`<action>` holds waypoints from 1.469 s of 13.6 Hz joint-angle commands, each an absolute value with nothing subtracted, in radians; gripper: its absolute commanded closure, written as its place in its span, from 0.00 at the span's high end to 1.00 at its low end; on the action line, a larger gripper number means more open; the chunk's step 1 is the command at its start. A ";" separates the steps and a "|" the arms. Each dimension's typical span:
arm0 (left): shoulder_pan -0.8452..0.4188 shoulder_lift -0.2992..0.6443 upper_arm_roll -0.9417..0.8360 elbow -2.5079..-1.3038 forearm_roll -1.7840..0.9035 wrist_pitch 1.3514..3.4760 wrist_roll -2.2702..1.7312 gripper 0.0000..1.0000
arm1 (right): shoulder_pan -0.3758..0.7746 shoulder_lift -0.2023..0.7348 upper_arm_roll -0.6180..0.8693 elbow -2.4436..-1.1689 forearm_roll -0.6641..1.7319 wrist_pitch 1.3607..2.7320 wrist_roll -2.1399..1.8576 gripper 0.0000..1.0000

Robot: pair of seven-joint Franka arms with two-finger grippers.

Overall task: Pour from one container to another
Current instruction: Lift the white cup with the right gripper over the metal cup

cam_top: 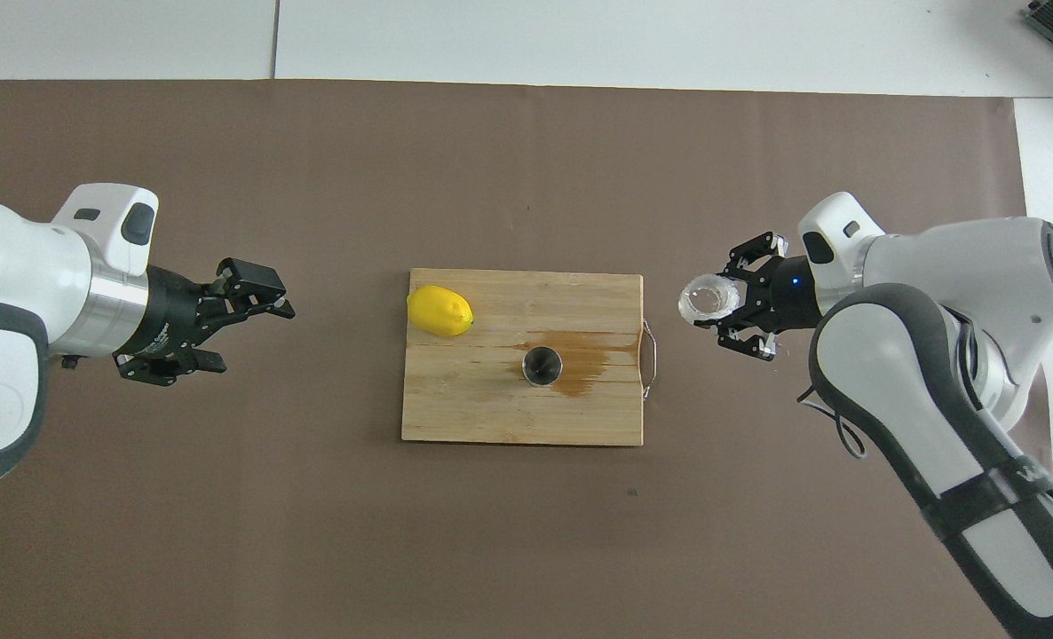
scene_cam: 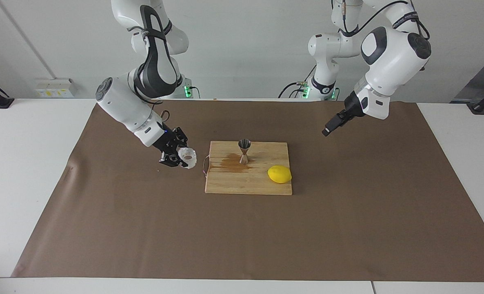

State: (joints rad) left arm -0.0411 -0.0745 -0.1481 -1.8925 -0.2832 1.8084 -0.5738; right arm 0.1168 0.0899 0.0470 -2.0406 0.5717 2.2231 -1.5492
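White wall (scene_cam: 242,49), white table (scene_cam: 25,163), brown paper cover (scene_cam: 144,228).
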 commanded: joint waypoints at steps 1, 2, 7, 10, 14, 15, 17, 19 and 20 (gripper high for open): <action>-0.029 0.012 -0.153 -1.737 -0.201 1.730 -0.431 1.00 | 0.184 0.106 0.051 -1.976 0.430 2.229 -1.397 0.00; -0.029 0.030 -0.153 -1.708 -0.165 1.738 -0.384 1.00 | 0.216 0.106 0.051 -1.970 0.379 2.230 -1.344 0.00; -0.032 0.107 -0.155 -1.582 -0.016 1.683 -0.177 1.00 | 0.333 0.109 0.051 -1.962 0.244 2.201 -1.286 0.00; -0.032 0.097 -0.150 -1.578 0.006 1.658 -0.077 1.00 | 0.362 0.107 0.054 -1.942 0.189 2.136 -1.279 0.00; -0.003 0.120 -0.150 -1.548 -0.002 1.621 -0.074 1.00 | 0.403 0.126 0.054 -1.884 0.115 2.062 -1.256 0.00; -0.003 0.126 -0.152 -1.545 -0.002 1.621 -0.072 1.00 | 0.411 0.133 0.052 -1.867 0.109 2.045 -1.252 0.00; -0.003 0.121 -0.150 -1.545 0.000 1.623 -0.058 1.00 | 0.417 0.185 0.054 -1.786 0.081 1.990 -1.243 0.00; 0.006 0.088 -0.144 -1.545 -0.002 1.620 -0.058 1.00 | 0.436 0.216 0.054 -1.737 0.049 1.971 -1.188 0.00; -0.008 0.081 -0.117 -1.545 -0.003 1.618 -0.063 1.00 | 0.439 0.221 0.054 -1.727 0.028 1.967 -1.163 0.00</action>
